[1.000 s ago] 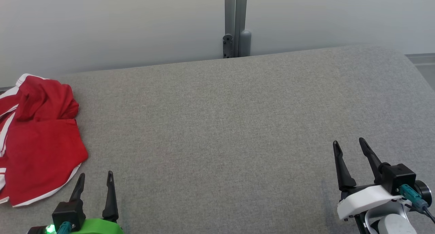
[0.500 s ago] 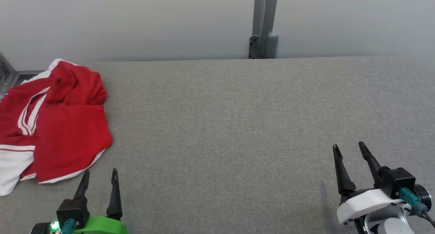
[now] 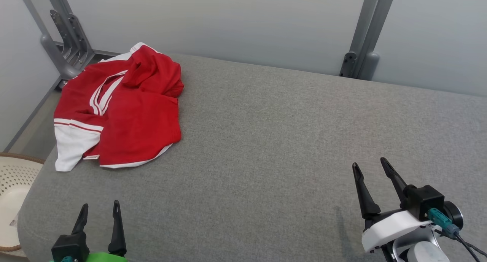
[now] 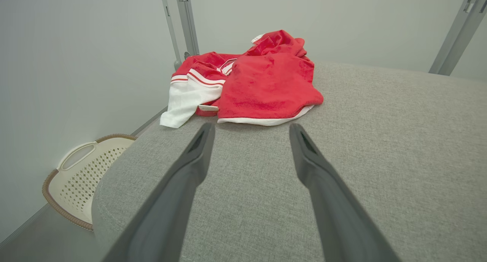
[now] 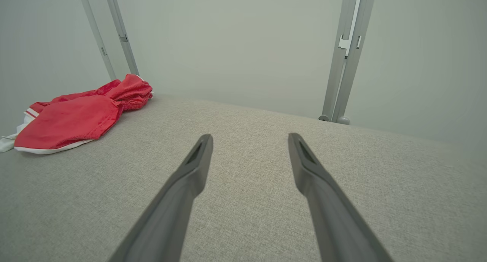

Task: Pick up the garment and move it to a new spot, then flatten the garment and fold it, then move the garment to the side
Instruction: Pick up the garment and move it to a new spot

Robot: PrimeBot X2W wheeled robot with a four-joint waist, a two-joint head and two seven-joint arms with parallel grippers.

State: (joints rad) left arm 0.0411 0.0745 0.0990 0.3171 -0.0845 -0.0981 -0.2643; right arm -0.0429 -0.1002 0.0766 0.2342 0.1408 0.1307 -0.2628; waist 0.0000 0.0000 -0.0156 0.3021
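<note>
The garment (image 3: 121, 110) lies crumpled at ten o'clock on the grey cushion (image 3: 266, 140), close to its edge above a basket (image 3: 15, 186); a shallow pinch may catch one layer and drag it off. Left gripper (image 3: 99, 205) and right gripper (image 3: 370, 163) stand fully spread, holding and touching nothing

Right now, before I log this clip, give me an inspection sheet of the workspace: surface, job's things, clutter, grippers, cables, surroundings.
Surface: grey fabric cushion, flat, with a rounded near-left corner.
Job's things: garment, red with white trim, crumpled at the cushion's far left, touched by neither gripper.
Clutter: nothing seen on the cushion.
Grippers: left gripper and right gripper are both open, fingers apart, holding nothing, at the near edge.
Cables: teal plug with a dark lead at the right wrist.
Surroundings: pale wall, grey posts, cream basket on the floor at left.
</note>
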